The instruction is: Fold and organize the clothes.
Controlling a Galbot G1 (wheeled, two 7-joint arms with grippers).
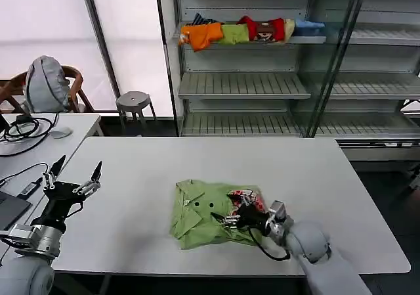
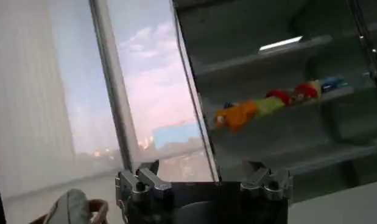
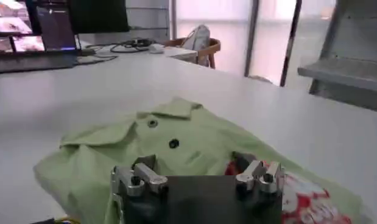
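The shirt (image 1: 211,214) lies folded on the counter (image 1: 131,177), near its front edge. The right claw (image 1: 231,220) moves low over the shirt beside the checkered print, fingers spread wide. Well left of the shirt, the left claw (image 1: 73,173) hovers, wide open.

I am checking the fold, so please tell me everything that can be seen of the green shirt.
The shirt is a light green polo of soft, cloth-like fabric, with a collar and two dark buttons. It lies folded into a rumpled, roughly square bundle on the white table, near its front edge. A red-and-white graphic shows on the robot's right side of it. The right gripper moves low over that side, fingers open, seemingly touching the cloth.
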